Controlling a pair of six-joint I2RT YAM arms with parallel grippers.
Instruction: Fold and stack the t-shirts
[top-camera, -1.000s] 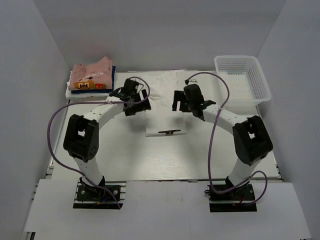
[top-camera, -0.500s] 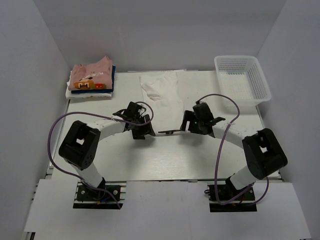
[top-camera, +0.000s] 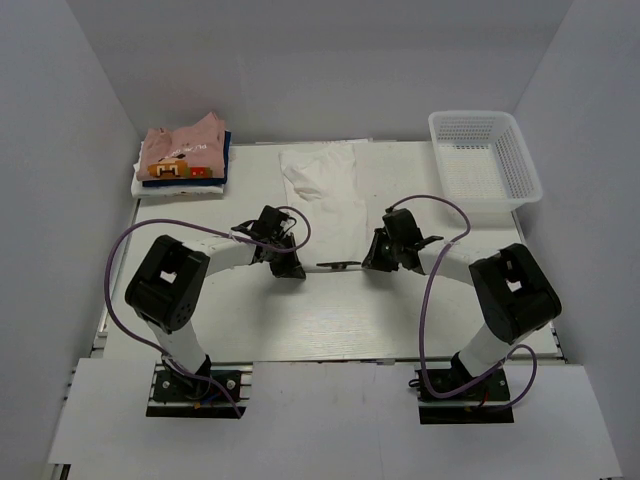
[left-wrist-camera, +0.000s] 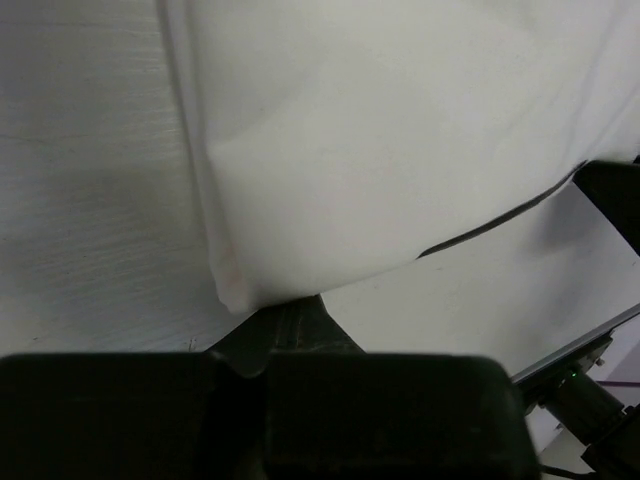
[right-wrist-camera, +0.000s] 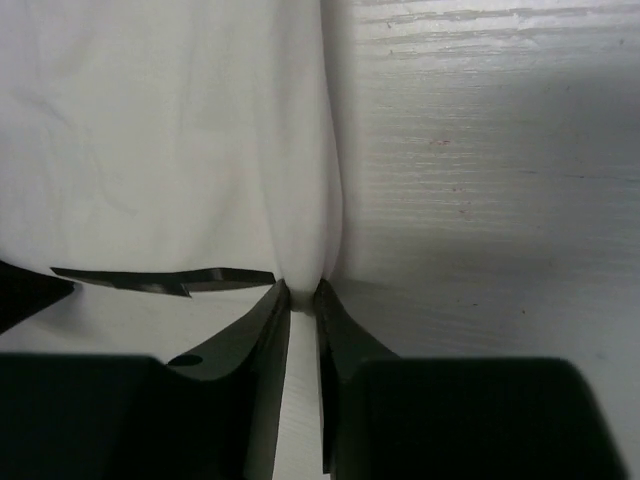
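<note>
Both near corners of the white t-shirt (top-camera: 322, 190) are being pinched: the left gripper (top-camera: 291, 266) and right gripper (top-camera: 374, 258) are clamping almost closed on cloth, the left's fingers (left-wrist-camera: 292, 322) mostly hiding under fabric. The shirt is lying mid-way across the table (top-camera: 240, 320), its long axis running front to back, its far end rumpled and hard to read.

No text, number or brand can be read in any of these views. The folded pink cloth t-shirt (top-camera: 180, 143), on top of the stack at the far left of the counter (top-camera: 250, 310), carries a small orange-and-red print, and a folded dark blue cloth lies under it, but the print is too small to read as letters. The large plain white cloth t-shirt (top-camera: 322, 190) shows only a thin dark strip (right-wrist-camera: 160, 279) at its near edge, with no legible lettering.
</note>
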